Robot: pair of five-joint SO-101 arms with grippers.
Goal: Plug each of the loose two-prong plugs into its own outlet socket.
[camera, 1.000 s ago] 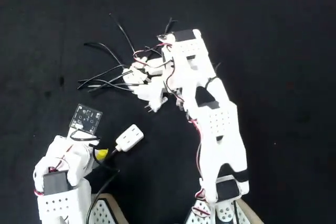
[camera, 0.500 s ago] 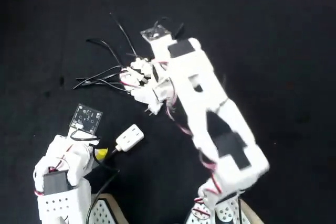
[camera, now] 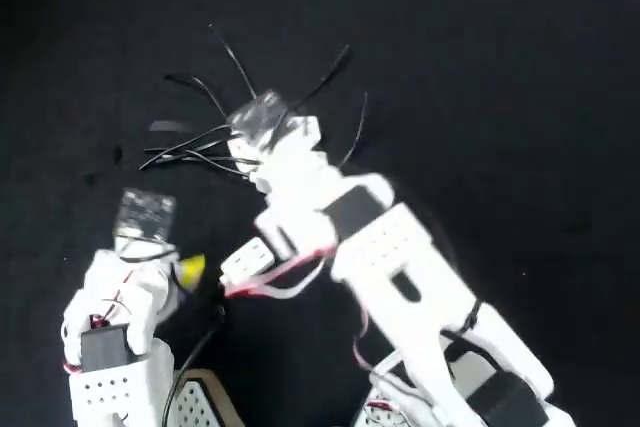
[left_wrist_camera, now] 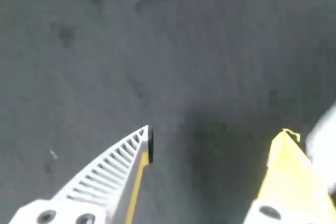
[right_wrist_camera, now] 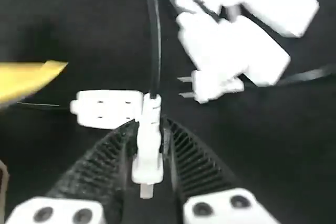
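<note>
table cover (camera: 540, 97): black cloth, matt | loose plugs (right_wrist_camera: 231, 51): white plastic, smooth, faintly glossy | prongs (right_wrist_camera: 185, 95): bare metal | cords (camera: 190, 142): black, smooth sheath | outlet socket (right_wrist_camera: 107, 108): white smooth plastic | held plug (right_wrist_camera: 148, 150): white plastic | right gripper (right_wrist_camera: 149, 123) fingers (right_wrist_camera: 100, 166): black ribbed plastic

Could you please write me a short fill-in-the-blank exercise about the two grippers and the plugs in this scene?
1. The right gripper is shut on a white ____.
2. The left gripper is ____ and holds nothing.
3. The outlet block lies on a ____ table.
Missing words: plug; open; black.
</note>
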